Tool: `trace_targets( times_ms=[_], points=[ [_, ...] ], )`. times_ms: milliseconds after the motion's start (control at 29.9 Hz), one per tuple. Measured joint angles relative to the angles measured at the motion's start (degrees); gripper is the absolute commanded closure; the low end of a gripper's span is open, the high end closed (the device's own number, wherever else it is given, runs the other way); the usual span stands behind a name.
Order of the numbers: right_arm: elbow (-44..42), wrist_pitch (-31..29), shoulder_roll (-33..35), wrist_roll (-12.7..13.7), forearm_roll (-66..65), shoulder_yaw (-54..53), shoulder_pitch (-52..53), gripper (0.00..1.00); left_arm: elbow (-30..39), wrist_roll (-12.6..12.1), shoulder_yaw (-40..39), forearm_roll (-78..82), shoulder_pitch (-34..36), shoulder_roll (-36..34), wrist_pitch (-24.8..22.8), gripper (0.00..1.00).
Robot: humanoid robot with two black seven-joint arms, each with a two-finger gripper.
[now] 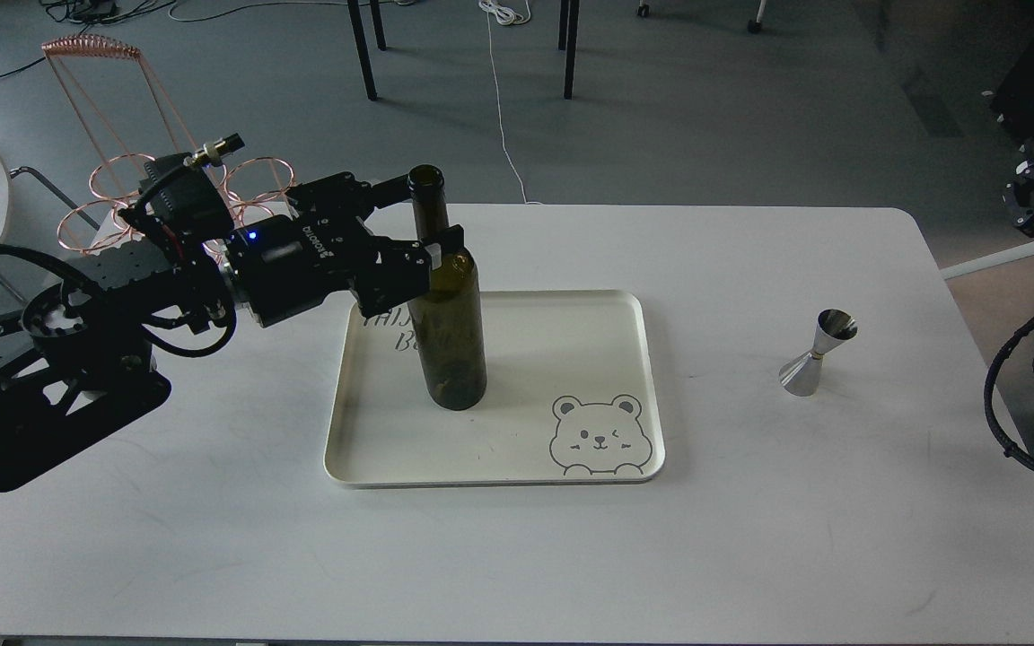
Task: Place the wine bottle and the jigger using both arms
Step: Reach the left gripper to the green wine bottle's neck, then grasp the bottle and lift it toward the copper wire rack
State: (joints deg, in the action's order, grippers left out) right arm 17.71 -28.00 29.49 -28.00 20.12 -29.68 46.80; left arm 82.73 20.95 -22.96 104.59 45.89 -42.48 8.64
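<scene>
On the white surface (750,538) in front of us sits a cream tray (571,305) with a bear drawing (600,435) in its near right corner, and the wine bottle (456,332) stands upright on the tray's left half — its dark olive-green body rising well above everything else on the surface. Our left arm (122,332) reaches in from the left, and the fingers of our left gripper (423,220) straddle the bottle at its neck and shoulder, one finger (391,190) behind the neck and the other (432,256) in front; they look closed on the glass, with the bottle's base resting on the tray. Well to the right of the tray, the jigger (818,353) stands on the bare surface, tilted slightly, its wider cone down and its open cup facing up. Our right arm shows only as looped black cable (1020,395) at the right edge — its fingers lie outside the view. Behind the left arm, a copper wire glass rack (122,179) stands at the surface's far left corner.
</scene>
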Motion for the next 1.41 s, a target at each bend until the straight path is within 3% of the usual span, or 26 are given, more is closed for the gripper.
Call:
trace_targets(
  times_ms=[268, 368, 602, 837, 1104, 1406],
  points=[
    [0.0, 0.0, -0.4, 0.0, 0.0, 0.0, -0.1, 0.02, -0.1, 1.5, 0.3, 0.3, 0.0, -0.2, 0.0, 0.67],
    [0.0, 0.0, -0.4, 0.0, 0.0, 0.0, -0.1, 0.02, -0.1, 3.4, 0.4, 0.3, 0.0, -0.3, 0.0, 0.74],
    [-0.1, 0.0, -0.4, 0.0, 0.0, 0.0, -0.1, 0.02, 0.1, 4.6, 0.1, 0.3, 0.1, -1.2, -0.1, 0.92],
    [-0.1, 0.0, -0.3, 0.0, 0.0, 0.2, 0.0, 0.02, 2.0, 5.1, -2.0, -1.3, 3.1, -5.4, -0.5, 0.92],
    [-0.2, 0.0, 0.2, 0.0, -0.1, 0.2, 0.1, 0.02, 3.8, 5.5, -2.8, -11.0, 10.8, -15.3, -5.5, 0.91],
    [-0.1, 0.0, 0.2, 0.0, -0.2, 0.3, 0.1, 0.02, -8.0, 7.0, -2.1, -11.9, 14.8, -18.0, -6.1, 0.91]
  ],
)
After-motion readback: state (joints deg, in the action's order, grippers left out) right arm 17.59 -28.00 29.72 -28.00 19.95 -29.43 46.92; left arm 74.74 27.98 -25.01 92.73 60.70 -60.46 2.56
